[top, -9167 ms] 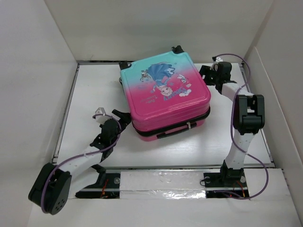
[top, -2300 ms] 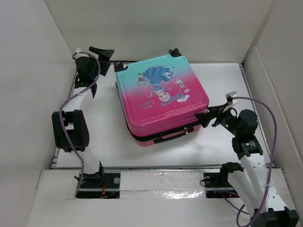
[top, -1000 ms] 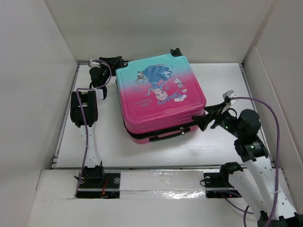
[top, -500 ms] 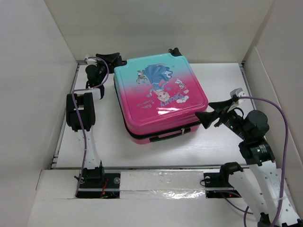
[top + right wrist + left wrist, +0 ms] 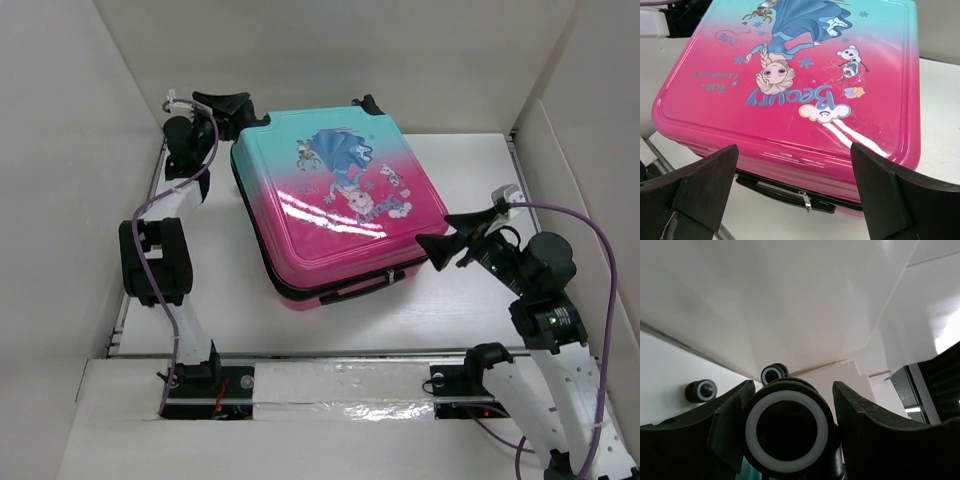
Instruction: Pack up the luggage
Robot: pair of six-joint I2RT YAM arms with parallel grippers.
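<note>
Both arms look alike here: the left arm [image 5: 150,262] and the right arm [image 5: 548,265] are white links between chunky black joints. A thin purple cable [image 5: 607,285] loops along each. The fingers [image 5: 702,192] are matte black wedges.

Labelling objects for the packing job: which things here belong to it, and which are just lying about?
Job: luggage; its wheel, clamped by the left gripper; open right gripper beside it.
Lying about: nothing loose shows; only the table and white walls.
</note>
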